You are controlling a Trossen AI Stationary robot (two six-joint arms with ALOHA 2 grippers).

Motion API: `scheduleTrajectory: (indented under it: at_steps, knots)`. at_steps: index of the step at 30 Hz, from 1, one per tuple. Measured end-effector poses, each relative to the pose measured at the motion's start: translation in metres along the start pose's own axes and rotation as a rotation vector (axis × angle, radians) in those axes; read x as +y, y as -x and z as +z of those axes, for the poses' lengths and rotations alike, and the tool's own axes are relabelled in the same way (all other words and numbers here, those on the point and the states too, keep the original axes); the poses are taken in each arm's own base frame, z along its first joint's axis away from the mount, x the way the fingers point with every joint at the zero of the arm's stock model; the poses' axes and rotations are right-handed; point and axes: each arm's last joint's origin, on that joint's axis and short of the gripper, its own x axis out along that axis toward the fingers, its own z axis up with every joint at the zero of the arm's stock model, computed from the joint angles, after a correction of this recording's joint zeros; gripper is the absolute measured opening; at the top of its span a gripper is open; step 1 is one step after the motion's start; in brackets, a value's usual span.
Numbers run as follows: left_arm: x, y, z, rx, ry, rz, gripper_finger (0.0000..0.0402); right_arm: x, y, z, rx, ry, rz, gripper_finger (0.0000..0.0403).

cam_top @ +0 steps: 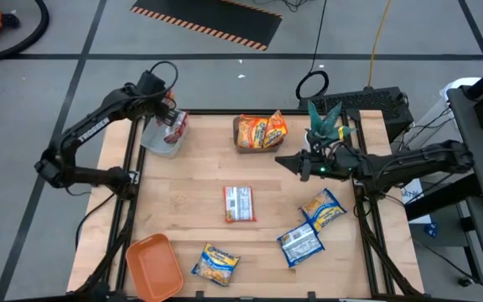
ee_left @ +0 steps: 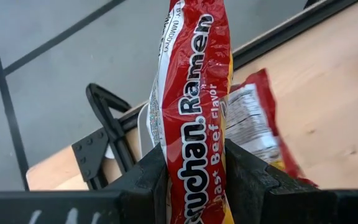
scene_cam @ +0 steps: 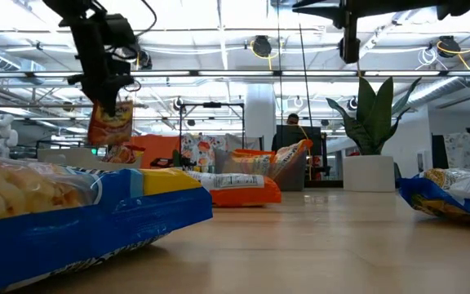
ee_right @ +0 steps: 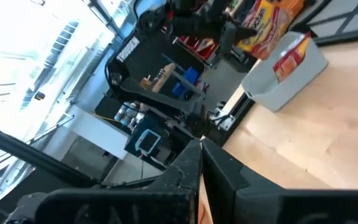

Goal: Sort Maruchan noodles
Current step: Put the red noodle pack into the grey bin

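1. Left gripper (cam_top: 168, 113), at about 10 o'clock on the table (cam_top: 191, 222) in the high view, pinches a red packet (ee_left: 194, 112) between its fingers (ee_left: 151, 174); the packet's long axis runs straight out from the fingertips.
2. Translucent bin (cam_top: 162, 138) lies directly beneath this gripper, at the table's far left corner, with another red packet (ee_left: 257, 118) already inside; the coming move is judged to be a short release into it.
3. Right gripper (cam_top: 285, 161), fingers pressed together and empty, hovers near 2 o'clock, beside the potted plant (cam_top: 325, 120).
4. Loose packets remain: one white-backed at centre (cam_top: 239, 203), three blue-and-yellow at 4 to 6 o'clock (cam_top: 321, 210), nearer the right arm.
5. Second bin (cam_top: 250, 144) at 12 o'clock holds orange packets (cam_top: 261, 130).
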Motion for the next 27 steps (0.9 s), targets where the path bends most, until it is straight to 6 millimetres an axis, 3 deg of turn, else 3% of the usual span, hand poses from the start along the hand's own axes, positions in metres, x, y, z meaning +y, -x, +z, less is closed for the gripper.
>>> scheduleTrajectory:
  at_steps: [15,23,27]
  knots:
    - [-0.011,-0.053,-0.013,0.129,0.024,0.020,0.0122,0.008,-0.005,0.000,0.002,-0.007,0.033,0.0008]
    - [-0.013,-0.060,-0.020,0.142,0.054,0.044,0.0124,0.010,-0.004,-0.003,0.094,0.005,0.095,0.0008]
    - [-0.017,-0.060,-0.021,0.150,0.093,0.029,0.0155,0.009,-0.004,-0.002,0.149,0.006,0.131,0.0008]
